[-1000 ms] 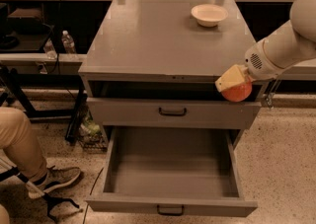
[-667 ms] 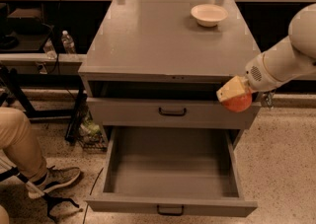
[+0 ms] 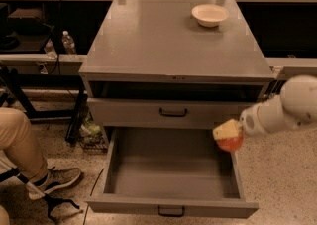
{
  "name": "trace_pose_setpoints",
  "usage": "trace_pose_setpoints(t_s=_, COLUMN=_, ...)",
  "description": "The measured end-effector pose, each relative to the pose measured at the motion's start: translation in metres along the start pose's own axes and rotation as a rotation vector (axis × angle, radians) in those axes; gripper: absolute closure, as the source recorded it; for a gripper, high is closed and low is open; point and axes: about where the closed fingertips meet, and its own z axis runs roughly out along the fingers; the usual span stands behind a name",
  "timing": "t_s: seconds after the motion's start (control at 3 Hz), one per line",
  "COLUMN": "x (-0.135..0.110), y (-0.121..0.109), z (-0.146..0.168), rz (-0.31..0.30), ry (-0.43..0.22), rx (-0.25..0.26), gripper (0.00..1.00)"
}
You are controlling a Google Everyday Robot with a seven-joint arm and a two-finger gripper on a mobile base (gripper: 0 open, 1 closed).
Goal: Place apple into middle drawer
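Observation:
The reddish-orange apple is held in my gripper, whose pale fingers close over its top. It hangs just above the right inner edge of the open middle drawer, a wide grey tray with a small black handle on its front. My white arm reaches in from the right. The closed grey drawer front with its own handle sits directly above.
A shallow white bowl sits at the back right of the cabinet top. A seated person's leg and shoe are at the left. Water bottles stand on a low shelf at left.
My gripper with the apple has moved down and a little left, from beside the upper drawer front to just over the open drawer's right side.

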Motion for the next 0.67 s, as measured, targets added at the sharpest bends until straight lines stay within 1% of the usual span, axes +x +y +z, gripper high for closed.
trace_pose_setpoints(t_s=0.33, x=0.039, y=-0.006, z=0.066, rz=0.031, ry=-0.046, rx=-0.059, gripper=1.00)
trace_pose_setpoints(t_s=0.67, x=0.054, y=-0.009, z=0.105, rz=0.032, ry=-0.060, rx=-0.083, gripper=1.00)
